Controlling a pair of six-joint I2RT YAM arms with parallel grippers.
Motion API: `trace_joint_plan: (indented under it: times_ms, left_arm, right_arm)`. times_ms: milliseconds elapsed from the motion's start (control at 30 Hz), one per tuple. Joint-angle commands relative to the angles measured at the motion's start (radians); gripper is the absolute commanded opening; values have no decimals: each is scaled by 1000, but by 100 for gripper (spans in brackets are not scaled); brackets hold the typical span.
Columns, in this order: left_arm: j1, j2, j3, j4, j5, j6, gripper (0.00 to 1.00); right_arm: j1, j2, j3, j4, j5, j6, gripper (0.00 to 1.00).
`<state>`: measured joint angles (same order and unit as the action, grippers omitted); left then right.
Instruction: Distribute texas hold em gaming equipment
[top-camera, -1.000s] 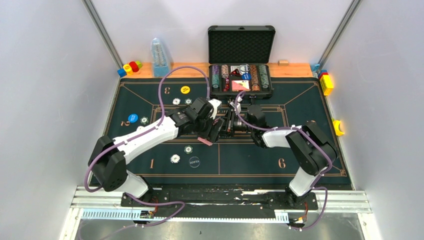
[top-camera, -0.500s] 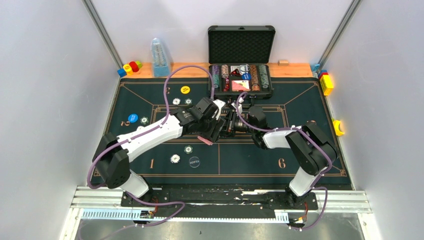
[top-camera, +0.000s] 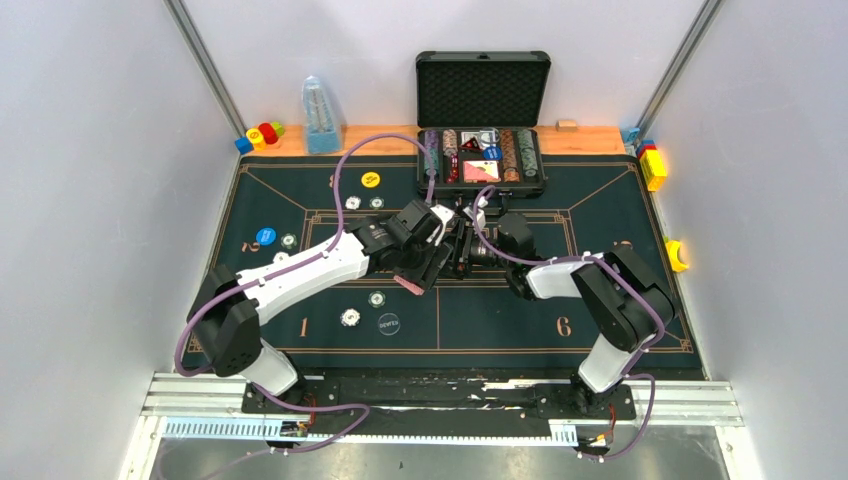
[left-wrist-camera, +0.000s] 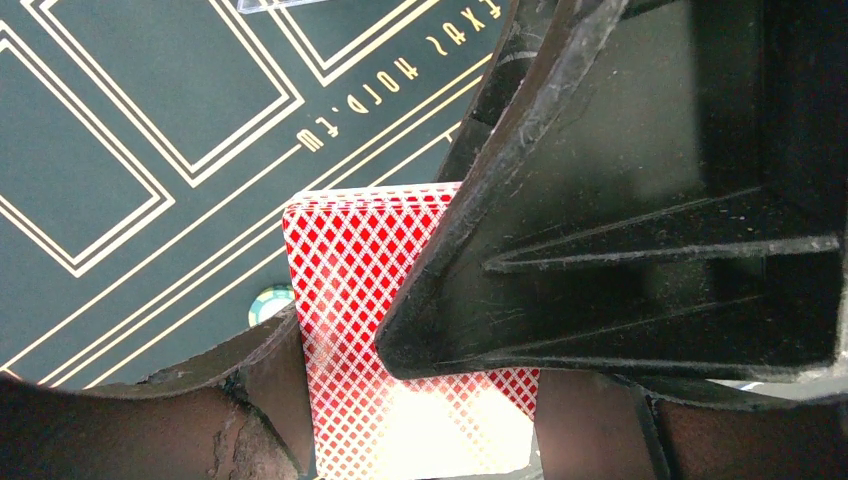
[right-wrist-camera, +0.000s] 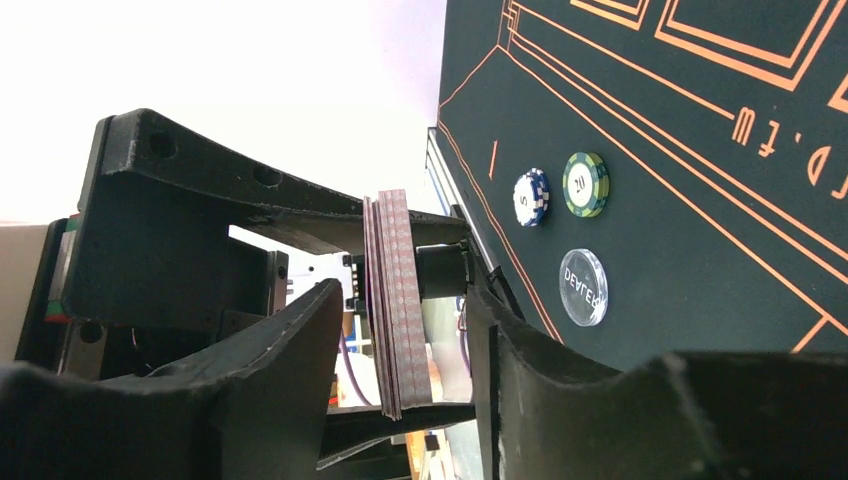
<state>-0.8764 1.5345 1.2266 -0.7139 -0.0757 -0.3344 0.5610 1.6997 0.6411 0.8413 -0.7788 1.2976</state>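
Over the middle of the green poker mat (top-camera: 600, 300) the two arms meet nose to nose. The left gripper (top-camera: 425, 263) is clamped across the long side edges of a deck of red-backed playing cards (top-camera: 408, 284), holding it on edge above the felt. The right gripper (right-wrist-camera: 405, 330) has its fingers spread to either side of that same deck, with a gap showing on each side, so it grips nothing yet.

I'd judge the deck light and fairly stiff as a stack, but the cards are thin and slick and will slide or fan if squeezed off-centre. A pinch flat across the faces suits the whole pack. A single card would need a fine nip at a free edge or corner.

The right wrist view gives the deck edge-on, showing its thickness, plus a blue-and-white chip (right-wrist-camera: 532, 197), a green chip (right-wrist-camera: 585, 184) and a clear dealer button (right-wrist-camera: 584, 287) lying on the mat. The left wrist view shows only the diamond-patterned back. From above, the open chip case (top-camera: 483, 90) sits at the far edge.
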Motion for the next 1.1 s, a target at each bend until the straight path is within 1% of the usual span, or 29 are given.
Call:
trace_joint_plan:
  times_ms: [0,67,200,367,433,600,633,733,933,1067]
  left_arm:
    - [1,-5,19,36,-17,15,0]
    - [-1,-9,20,36,-8,14,0]
    - [-2,-24,10,32,3,19,0]
    - [-3,-58,-18,44,17,33,0]
    - [-7,-74,-31,54,27,43,0]
    - [-18,-86,-23,33,68,59,0]
    - [-23,-92,-23,30,87,59,0]
    - [-32,-106,-23,-9,86,62,0]
    - [-58,-119,-3,-77,83,64,0]
    - [-73,-113,24,-142,63,73,0]
  right_arm:
    - [11,-53,6,39,-58,-21,52]
    - [12,-57,7,34,-62,-30,56]
    - [12,-74,16,-23,-62,-81,67]
    - [12,-130,18,-111,-75,-193,85]
    - [11,-161,24,-168,-69,-257,90]
    - [4,-217,60,-326,-48,-371,93]
    - [1,-223,65,-340,-48,-384,93]
    - [-2,-229,78,-367,-83,-414,92]
    - [4,-221,101,-411,-194,-480,88]
    - [15,-218,112,-446,-186,-506,86]
